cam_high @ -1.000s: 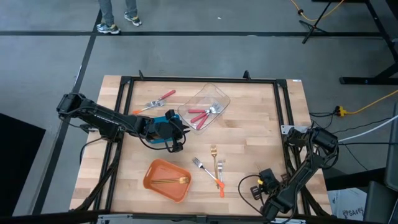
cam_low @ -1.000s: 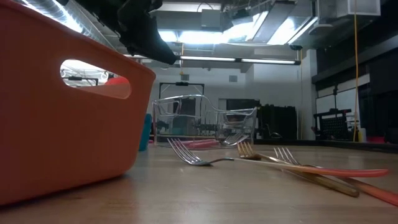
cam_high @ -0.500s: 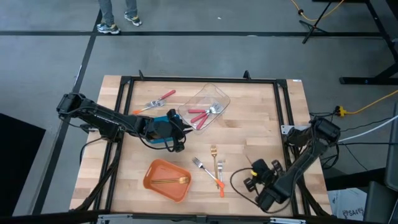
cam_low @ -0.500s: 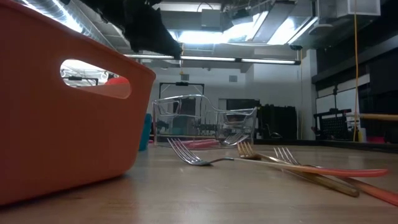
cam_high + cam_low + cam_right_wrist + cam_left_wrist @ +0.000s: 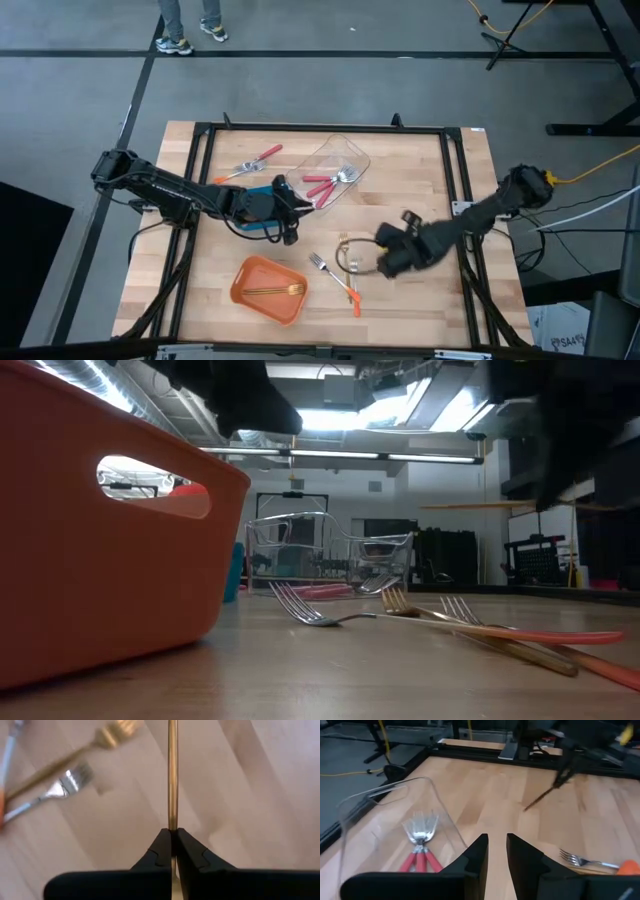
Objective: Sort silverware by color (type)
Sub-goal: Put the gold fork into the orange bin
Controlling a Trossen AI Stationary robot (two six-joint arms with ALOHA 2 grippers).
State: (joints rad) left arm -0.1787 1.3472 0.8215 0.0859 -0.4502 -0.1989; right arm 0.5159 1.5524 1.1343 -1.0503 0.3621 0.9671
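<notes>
My right gripper (image 5: 171, 832) hangs over the table's middle right (image 5: 384, 264), shut on a gold fork (image 5: 480, 507) held above the wood. Below it lie one more gold fork (image 5: 343, 243) and two orange-handled forks (image 5: 335, 280). One gold fork (image 5: 276, 291) lies in the orange container (image 5: 250, 283). Red-handled forks (image 5: 420, 861) lie in the clear container (image 5: 352, 158), and one more (image 5: 256, 160) lies on the wood at the far left. My left gripper (image 5: 497, 851) waits beside the clear container, slightly open and holding nothing. My right gripper pinches the gold fork's thin stem (image 5: 172, 820) between its two fingertips, coming from above and slanting down. The fingers lie across the stem. The fork is lifted clear of the table and lies about level (image 5: 470, 507). Which end is nearer the fingers I cannot tell.
A blue container (image 5: 262, 192) shows partly under my left arm. A black frame (image 5: 330, 129) runs around the tabletop. Bare wood lies at the far right (image 5: 420, 180). A person's legs (image 5: 190, 25) stand on the floor beyond the far edge.
My right gripper has swung from the table's near right corner toward the middle and risen, rolling its wrist, still shut on the gold fork, which has travelled with it clear of the table.
</notes>
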